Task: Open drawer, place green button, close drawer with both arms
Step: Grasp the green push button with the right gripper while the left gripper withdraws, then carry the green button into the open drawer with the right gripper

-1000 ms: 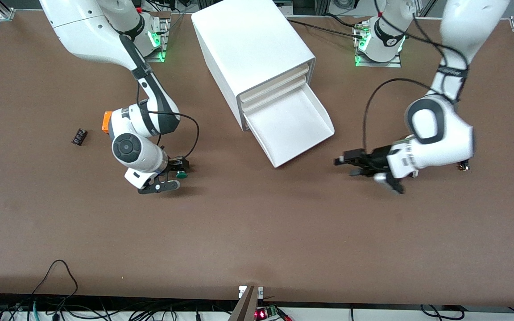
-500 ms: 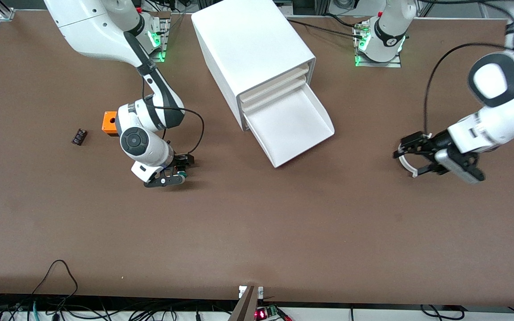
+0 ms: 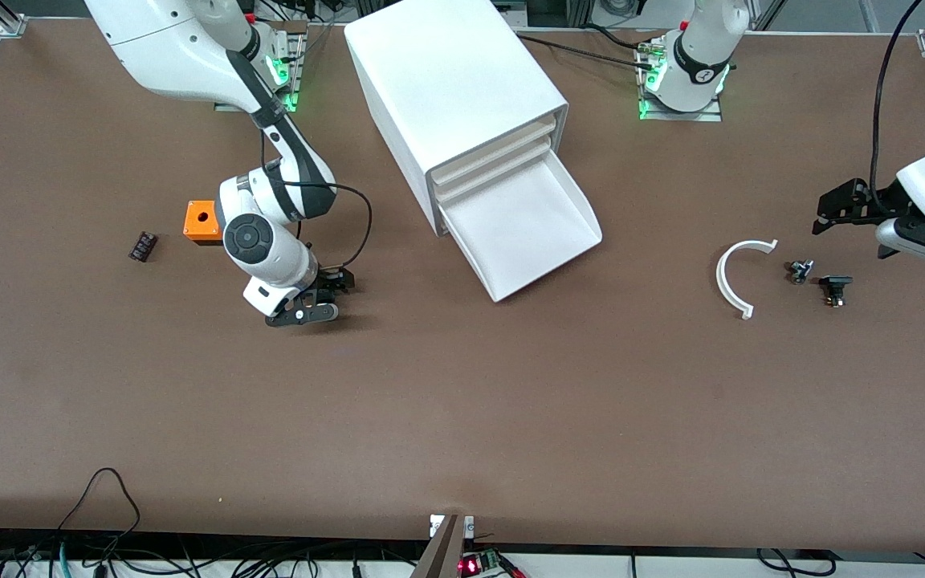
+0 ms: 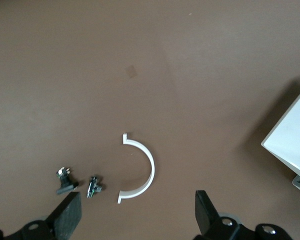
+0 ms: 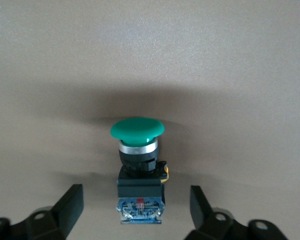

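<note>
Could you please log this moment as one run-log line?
drawer open | right pincer open around button | left pincer open above table

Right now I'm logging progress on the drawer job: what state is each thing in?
drawer: pulled out of the cabinet, nothing in it.
button: lying on the table, ungripped, between the right end effector's fingers.
right end effector: open, low at the button.
left end effector: open, over the left arm's end of the table, holding nothing.
white curved piece: lying loose on the table.
</note>
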You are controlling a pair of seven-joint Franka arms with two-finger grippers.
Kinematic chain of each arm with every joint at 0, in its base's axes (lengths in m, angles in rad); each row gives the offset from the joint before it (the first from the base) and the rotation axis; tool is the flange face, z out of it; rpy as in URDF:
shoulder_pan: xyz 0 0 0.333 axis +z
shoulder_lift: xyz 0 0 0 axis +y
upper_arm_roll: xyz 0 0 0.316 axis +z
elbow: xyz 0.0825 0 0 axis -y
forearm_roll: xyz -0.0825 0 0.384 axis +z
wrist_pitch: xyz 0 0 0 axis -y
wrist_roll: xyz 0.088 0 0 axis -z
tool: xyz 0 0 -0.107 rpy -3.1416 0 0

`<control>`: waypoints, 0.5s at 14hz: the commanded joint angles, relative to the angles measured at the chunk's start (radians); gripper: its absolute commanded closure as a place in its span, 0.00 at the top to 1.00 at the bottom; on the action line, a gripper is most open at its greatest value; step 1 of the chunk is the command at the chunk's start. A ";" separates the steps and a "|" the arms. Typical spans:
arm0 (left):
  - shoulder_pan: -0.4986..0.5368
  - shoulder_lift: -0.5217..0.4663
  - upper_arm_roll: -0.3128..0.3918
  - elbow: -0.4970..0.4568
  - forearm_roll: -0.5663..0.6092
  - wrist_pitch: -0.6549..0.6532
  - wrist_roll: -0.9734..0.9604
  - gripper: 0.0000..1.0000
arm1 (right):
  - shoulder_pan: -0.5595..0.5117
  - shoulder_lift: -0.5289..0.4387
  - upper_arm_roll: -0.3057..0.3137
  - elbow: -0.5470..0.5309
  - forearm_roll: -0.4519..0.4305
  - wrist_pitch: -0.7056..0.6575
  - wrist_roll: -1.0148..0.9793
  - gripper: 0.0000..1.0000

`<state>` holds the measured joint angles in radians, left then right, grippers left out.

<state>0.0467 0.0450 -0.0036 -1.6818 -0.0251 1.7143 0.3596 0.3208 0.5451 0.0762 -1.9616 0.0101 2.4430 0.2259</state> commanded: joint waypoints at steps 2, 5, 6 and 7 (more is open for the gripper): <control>-0.005 -0.016 -0.006 0.039 0.063 -0.058 -0.184 1.00 | -0.003 -0.013 0.005 -0.034 0.001 0.031 0.006 0.89; -0.005 -0.048 -0.004 0.022 0.063 -0.068 -0.255 1.00 | -0.003 0.003 0.005 -0.031 0.001 0.056 -0.002 0.78; -0.005 -0.062 -0.004 0.004 0.062 -0.067 -0.263 1.00 | -0.003 0.003 0.005 -0.028 0.001 0.054 -0.002 0.72; -0.005 -0.069 -0.007 -0.005 0.062 -0.065 -0.265 1.00 | -0.003 0.004 0.005 -0.028 0.001 0.054 -0.002 0.67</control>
<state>0.0433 0.0178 -0.0058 -1.6531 0.0093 1.6601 0.1234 0.3207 0.5536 0.0763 -1.9798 0.0100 2.4793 0.2257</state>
